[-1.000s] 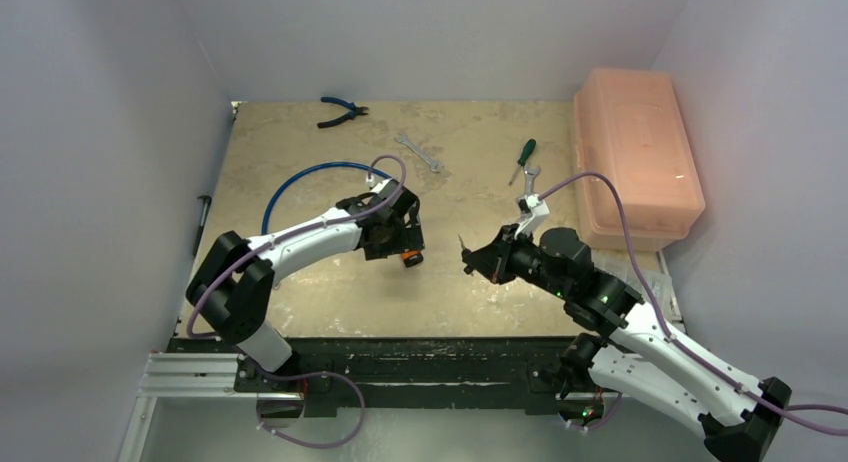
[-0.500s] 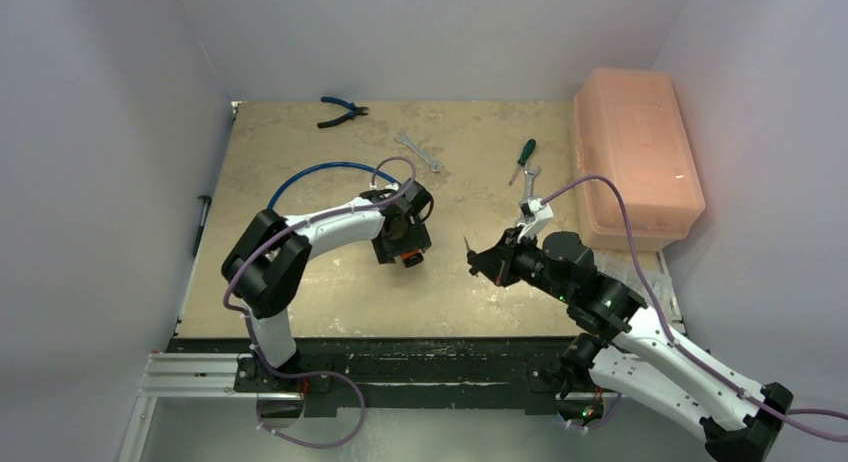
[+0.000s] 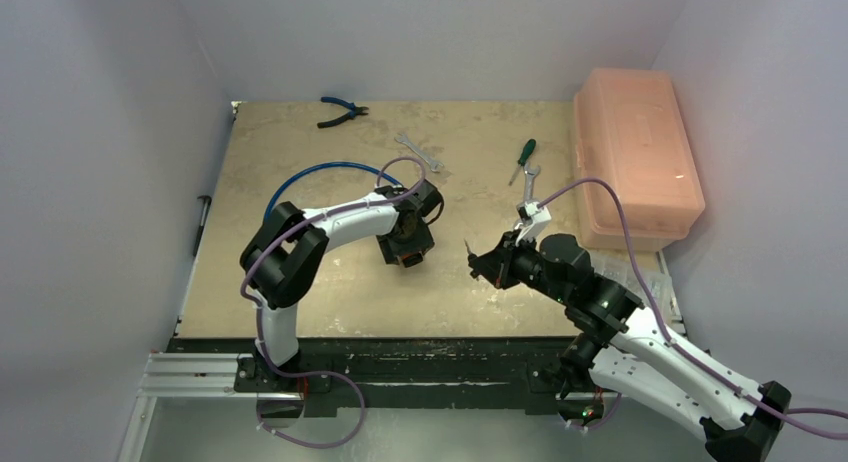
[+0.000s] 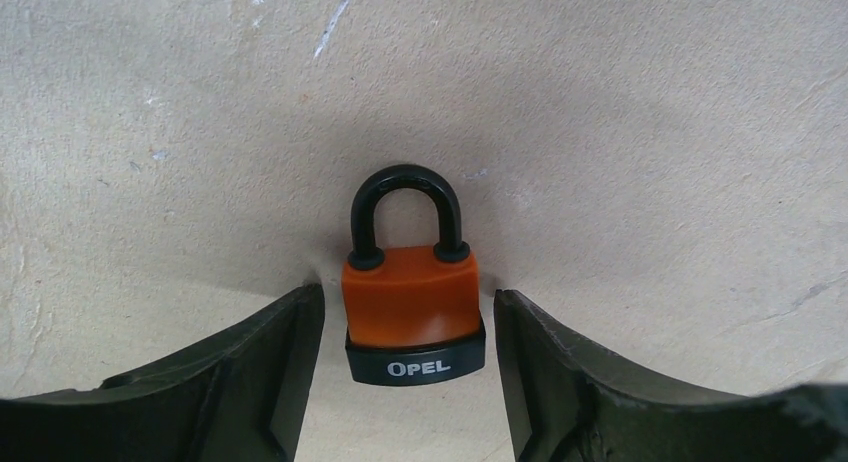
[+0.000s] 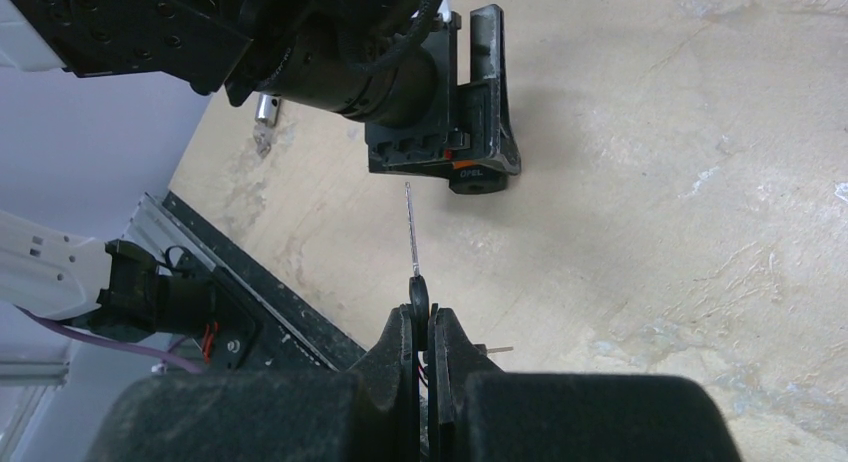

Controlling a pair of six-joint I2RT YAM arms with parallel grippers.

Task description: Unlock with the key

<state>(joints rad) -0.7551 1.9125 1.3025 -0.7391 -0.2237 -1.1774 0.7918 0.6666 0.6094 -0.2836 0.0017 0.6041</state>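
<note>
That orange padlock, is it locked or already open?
Shut, it seems: on the padlock both legs of the black shackle sit in the orange body; the key is apart from it.

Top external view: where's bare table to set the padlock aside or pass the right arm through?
Bare: the near strip of table between the left pincer, around the padlock, and the right pincer with the key; also the far edge between pliers and pink box. Crowded mid-table: wrench, screwdriver, blue cable.
</note>
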